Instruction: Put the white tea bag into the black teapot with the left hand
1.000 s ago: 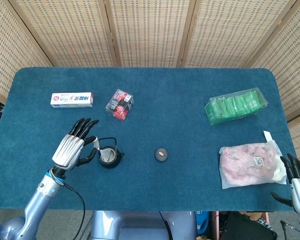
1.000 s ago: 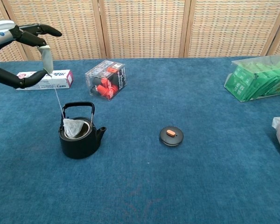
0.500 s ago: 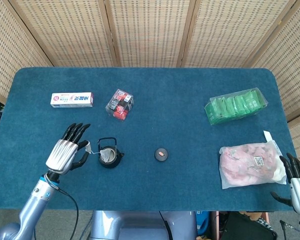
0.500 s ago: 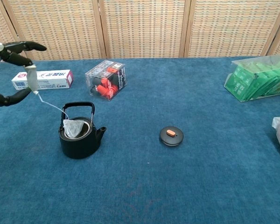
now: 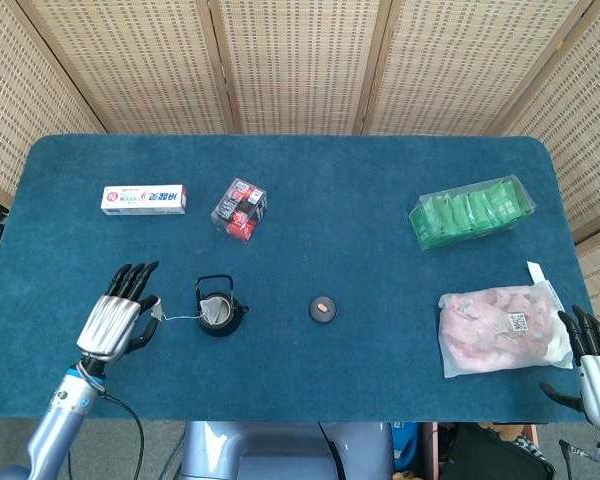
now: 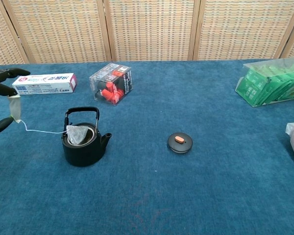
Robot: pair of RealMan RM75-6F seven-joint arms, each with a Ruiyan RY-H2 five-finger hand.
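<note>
At the left edge of the blue table point(image 5: 310, 190), the left hand point(image 5: 115, 315) hovered with fingers mostly extended, pinching the paper tag point(image 6: 13, 107) of the white tea bag point(image 6: 77, 134) between thumb and a finger; only the fingertips point(image 6: 10, 73) showed in the chest view. String point(image 6: 41, 131) ran from the tag rightward, nearly level, to the bag, which sat inside the open mouth of the black teapot point(image 6: 84, 142). Teapot stood upright just right of the hand, handle raised, spout pointing right in the chest view. Behind the hand, a white toothpaste box point(image 5: 143, 199) lay flat; right of it, a clear plastic box point(image 5: 240, 209) with red and black contents sat behind the teapot. Teapot lid point(image 5: 323, 308), black with a reddish knob, lay on the table well right of the pot. Further right, a clear pack of green sachets point(image 5: 472, 211) sat toward the back, and a bag of pink contents point(image 5: 502, 328) lay near the front. Right hand point(image 5: 598, 362) hovered at the front right corner beside that bag, fingers apart and holding nothing.
</note>
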